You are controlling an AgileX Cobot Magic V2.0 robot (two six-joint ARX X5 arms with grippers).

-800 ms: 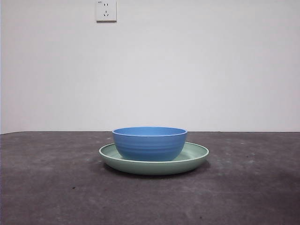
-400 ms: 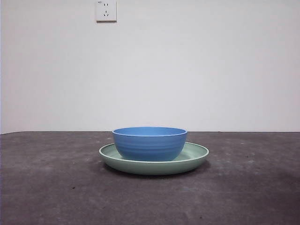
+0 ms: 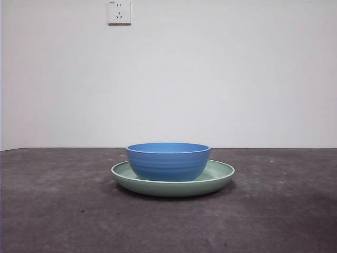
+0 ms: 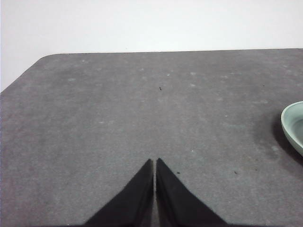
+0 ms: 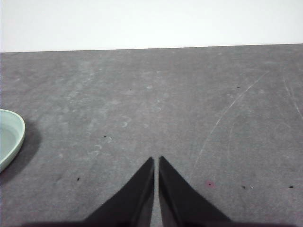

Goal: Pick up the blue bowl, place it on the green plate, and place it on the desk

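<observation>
The blue bowl [image 3: 168, 161] stands upright inside the green plate [image 3: 219, 175], and the plate rests on the dark grey desk [image 3: 52, 211] at the middle of the front view. The plate's rim also shows at the edge of the left wrist view [image 4: 292, 125] and of the right wrist view [image 5: 10, 137]. My left gripper [image 4: 155, 161] is shut and empty over bare desk, well apart from the plate. My right gripper [image 5: 156, 160] is shut and empty over bare desk on the plate's other side. Neither arm shows in the front view.
A white wall stands behind the desk, with a white socket [image 3: 119, 11] high on it. The desk's far edge and a rounded corner [image 4: 42, 59] show in the left wrist view.
</observation>
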